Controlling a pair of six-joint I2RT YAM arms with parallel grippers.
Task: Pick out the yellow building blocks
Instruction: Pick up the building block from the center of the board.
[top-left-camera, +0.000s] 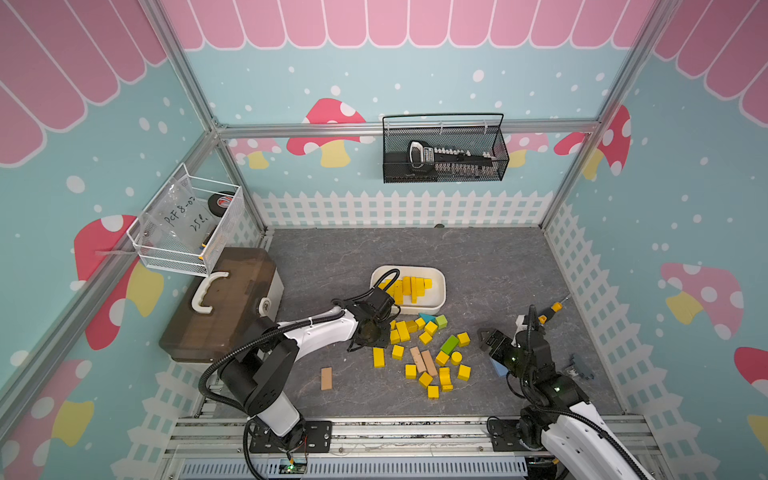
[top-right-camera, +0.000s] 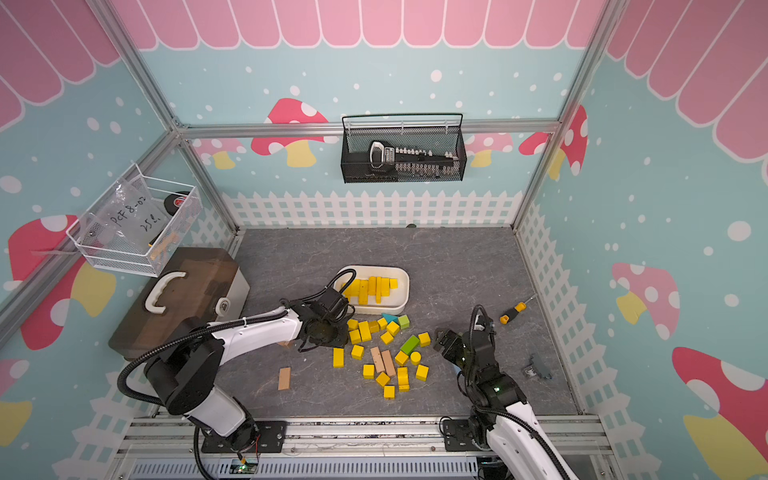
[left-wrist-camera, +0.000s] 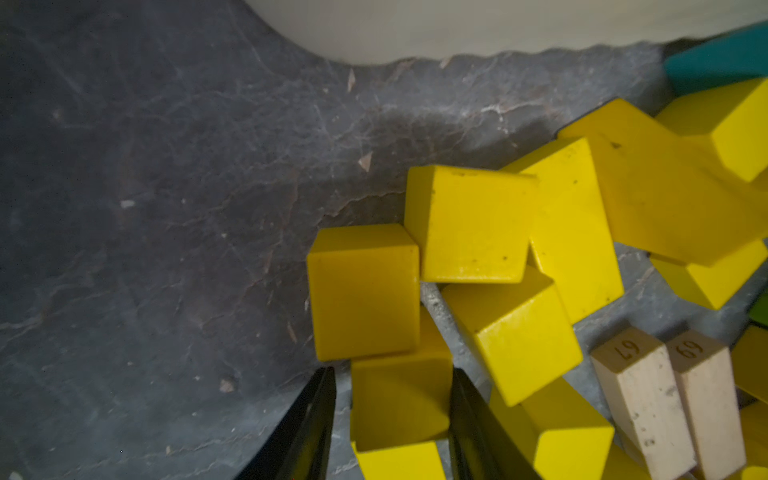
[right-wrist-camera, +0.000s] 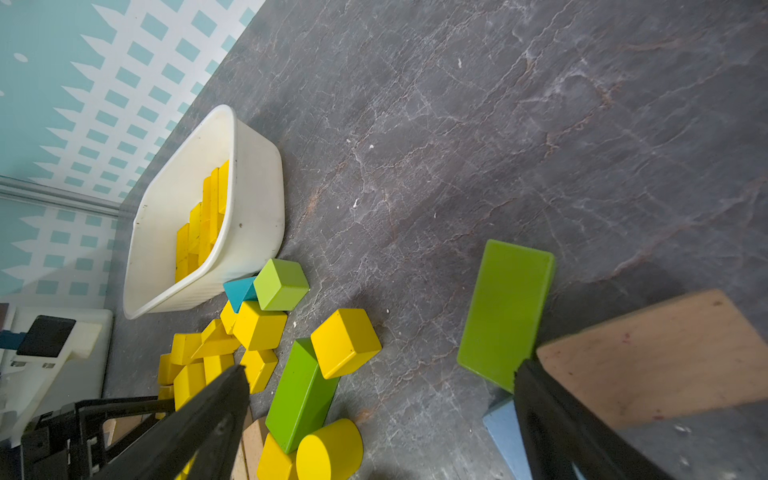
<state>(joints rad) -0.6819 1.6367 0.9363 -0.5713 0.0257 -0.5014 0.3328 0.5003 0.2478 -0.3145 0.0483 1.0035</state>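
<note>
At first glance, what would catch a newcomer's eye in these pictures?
The bright yellow blocks lie scattered on the grey table, mixed with green blocks and plain wooden blocks. Behind them, a white tub already holds more yellow blocks. At the pile's edge, the left pincer straddles one yellow block.

Grey stone-look tabletop: white tub sits mid-table, yellow building blocks scattered just nearer, lone tan block left, screwdriver right.
</note>
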